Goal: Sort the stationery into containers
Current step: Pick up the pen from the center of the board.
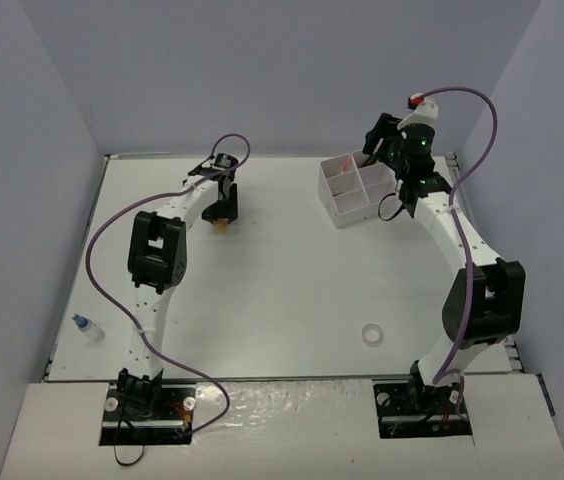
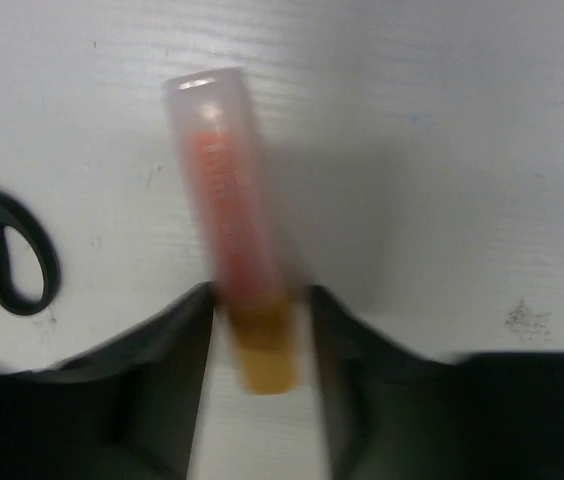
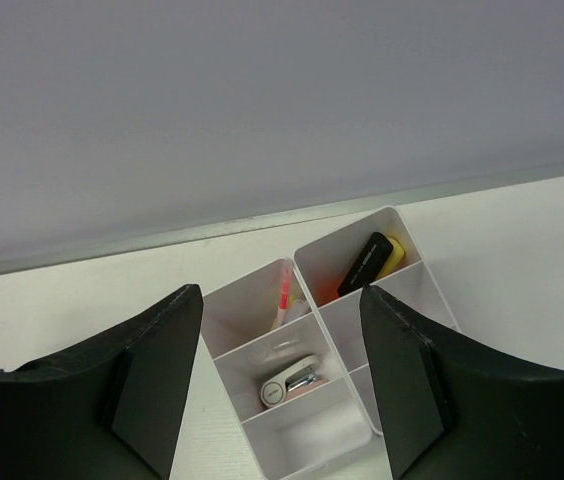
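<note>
Peach highlighter (image 2: 232, 250) runs lengthwise up the middle of the left wrist view, its butt end between the left gripper's (image 2: 259, 330) jaws, which stand close on either side. Whether they pinch it, I can't tell. The right gripper (image 3: 282, 293) gapes empty over the organiser box (image 3: 307, 430) — black-yellow highlighter (image 3: 367, 262) upper right, pink pen (image 3: 284, 295) in the next compartment left.

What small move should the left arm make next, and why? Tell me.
Probably close the left hand on the peach highlighter. It lies flat on the table, its yellowish end already between the fingers, which seem not yet clamped on it.
</note>
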You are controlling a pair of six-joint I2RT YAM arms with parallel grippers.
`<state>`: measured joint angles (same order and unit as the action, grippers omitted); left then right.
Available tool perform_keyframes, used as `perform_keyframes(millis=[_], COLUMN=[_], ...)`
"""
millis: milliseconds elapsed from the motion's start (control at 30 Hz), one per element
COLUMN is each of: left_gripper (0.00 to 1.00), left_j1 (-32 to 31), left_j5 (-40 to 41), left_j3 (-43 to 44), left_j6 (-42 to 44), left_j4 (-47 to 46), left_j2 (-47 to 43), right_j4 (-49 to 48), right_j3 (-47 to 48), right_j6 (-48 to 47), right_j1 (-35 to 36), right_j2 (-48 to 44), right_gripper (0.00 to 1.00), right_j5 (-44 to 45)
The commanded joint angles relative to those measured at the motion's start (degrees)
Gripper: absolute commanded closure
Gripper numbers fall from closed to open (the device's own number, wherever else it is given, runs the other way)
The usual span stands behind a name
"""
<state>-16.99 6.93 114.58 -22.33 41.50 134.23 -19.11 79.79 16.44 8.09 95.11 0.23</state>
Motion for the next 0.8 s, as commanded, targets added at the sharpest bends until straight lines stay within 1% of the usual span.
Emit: perform_keyframes(millis=[0,33,67,133,233,333,433,500,533,567,600,667,700,767], left_gripper=[0.86,0.98,1.00,1.00,1.00,1.00,1.00,1.00,1.00,1.00,1.00,1.00,1.00,1.00], left_j1=[-0.1,-0.1,-0.2,-0.2,-0.1,-0.1,-0.2,-0.1,-0.2,-0.2,-0.2,-0.1,-0.1,-0.3], left_j5=[-3.6,-3.6,-3.5,-3.3,-4.7,-7.8,-12.4,-16.1,-17.8,-19.7,-22.4,-25.1,-25.4,-27.5], left_j3=[-2.5,-2.2,-2.3,-3.2,-5.8,-9.2,-13.2,-17.3,-19.5,-21.5,-23.3,-27.1,-29.2,-34.8], left_j6=[-2.1,-1.8,-1.5,-0.5,2.8,6.8,12.2,14.3,14.7,15.8,16.3,16.9,17.6,19.9], left_j4=[1.9,2.0,2.1,2.2,1.4,-1.8,-5.0,-6.4,-7.0,-6.7,-4.5,-1.0,-1.4,-3.3], left_j2=[-1.5,-1.2,-1.3,-2.3,-6.8,-16.2,-24.6,-33.6,-34.3,-37.5,-41.8,-46.9,-49.4,-56.9], right_j4=[-3.7,-3.2,-2.2,1.3,5.2,6.3,7.3,7.8,7.8,7.7,7.6,7.2,7.2,6.8], right_j3=[0.4,0.6,0.9,1.7,3.1,3.5,4.8,6.3,7.0,7.8,9.2,10.9,11.2,12.1], right_j6=[-0.9,-0.9,-1.0,-1.4,-1.4,-0.1,1.5,3.3,4.3,5.5,7.1,8.1,8.6,11.3], right_j1=[0.6,0.6,0.7,1.1,1.8,4.9,10.5,14.3,15.9,17.5,20.0,22.7,23.9,25.6], right_j2=[-5.3,-5.4,-5.4,-5.4,-5.3,-5.2,-4.0,-2.5,-2.3,-1.6,-0.7,0.6,1.0,1.5], right_gripper=[0.39,0.40,0.40,0.39,0.39,0.39,0.39,0.39,0.39,0.39,0.39,0.39,0.39,0.39], right_j5=[0.5,0.4,0.1,-2.2,-5.6,-10.2,-12.9,-14.6,-15.5,-16.8,-18.5,-19.8,-20.7,-23.2])
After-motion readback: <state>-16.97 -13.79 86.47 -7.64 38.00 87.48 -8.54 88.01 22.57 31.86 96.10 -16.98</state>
